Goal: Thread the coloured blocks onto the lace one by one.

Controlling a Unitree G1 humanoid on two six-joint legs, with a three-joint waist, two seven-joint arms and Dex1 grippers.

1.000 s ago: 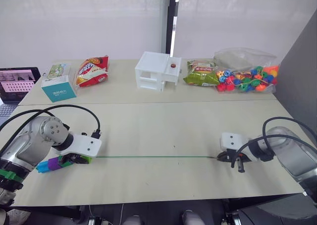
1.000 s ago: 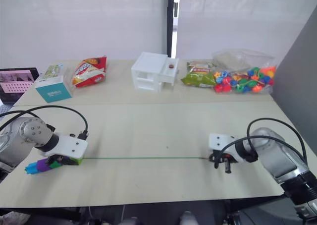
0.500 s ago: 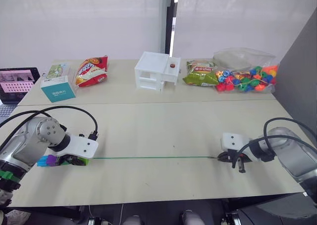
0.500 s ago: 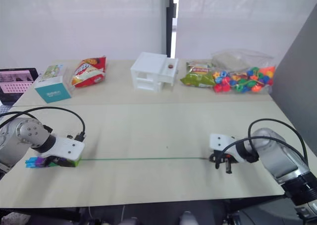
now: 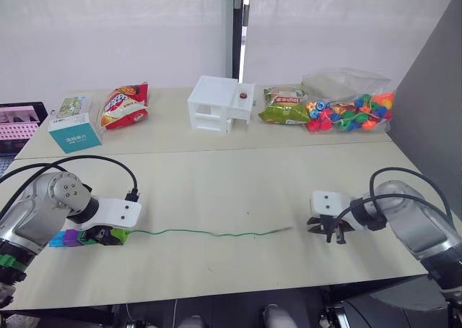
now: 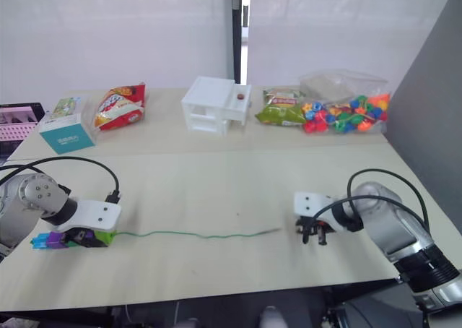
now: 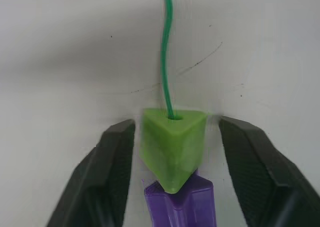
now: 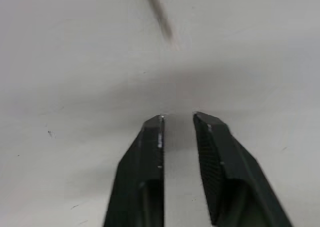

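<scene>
Both hands open: blocks [image 7: 173, 142] between left hand [image 7: 175, 159] fingers.

Place: robot test room, lab-like.
Walls: plain white panels, dark gap behind the far edge.
Bench [image 5: 216, 176]: pale tables pushed together.
Far edge: snack bags [image 5: 124, 105], white box [image 5: 214, 113], bead bag [image 5: 346, 111].
Far left corner: laptop [image 5: 18, 118].

Lace [image 5: 209, 234] thin green, its tip [image 5: 281, 230] dark; blocks [image 5: 83, 236] at my left gripper [image 7: 172, 137] light green, purple, bright blue. My fingers [image 8: 150, 162] black; table [image 5: 238, 191] pale beige.
</scene>
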